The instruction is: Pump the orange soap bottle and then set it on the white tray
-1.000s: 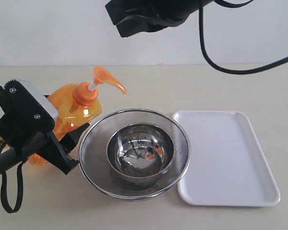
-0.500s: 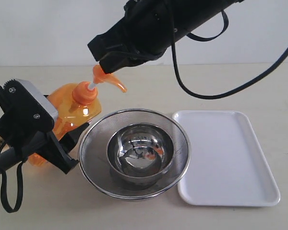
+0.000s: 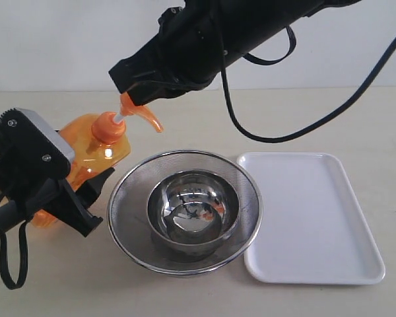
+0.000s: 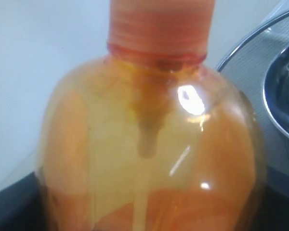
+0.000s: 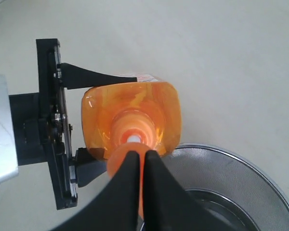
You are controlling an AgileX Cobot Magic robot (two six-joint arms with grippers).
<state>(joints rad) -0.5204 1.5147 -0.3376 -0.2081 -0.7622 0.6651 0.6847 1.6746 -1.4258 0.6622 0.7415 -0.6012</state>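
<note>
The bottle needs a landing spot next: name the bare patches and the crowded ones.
Bare: the whole white tray, right of the strainer, and the table strip behind both. Crowded: left of the strainer, where the left end effector grips the orange soap bottle and the closed right end effector sits on its pump head.

Table point(image 3: 303, 119): beige, plain surface.
Strainer point(image 3: 127, 198): round steel mesh, lower centre of frame.
White tray point(image 3: 310, 218): lower right, just beside strainer.
</note>
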